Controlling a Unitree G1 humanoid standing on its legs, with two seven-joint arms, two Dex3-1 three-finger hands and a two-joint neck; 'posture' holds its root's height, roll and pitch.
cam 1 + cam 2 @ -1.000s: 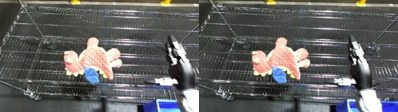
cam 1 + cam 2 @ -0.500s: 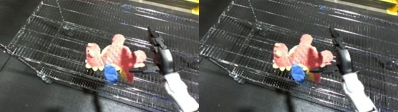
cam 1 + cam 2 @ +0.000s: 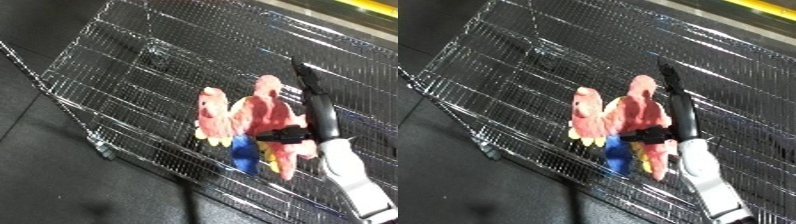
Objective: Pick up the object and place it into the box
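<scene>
Wire rack (image 3: 133,95) over dark floor (image 3: 53,175) carries a plush toy (image 3: 258,125). Right robot hand (image 3: 313,107) hovers above it, fingers straight, thumb across the toy: moving in to grasp.

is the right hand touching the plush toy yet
Not yet. In the left eye view the right hand hovers above the plush toy with straight fingers, and its thumb overlaps the toy's pink body.

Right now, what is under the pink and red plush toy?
Under the pink and red plush toy lies the wire mesh floor of the metal bin. The black right hand hovers above it; the wires directly beneath are covered.
</scene>
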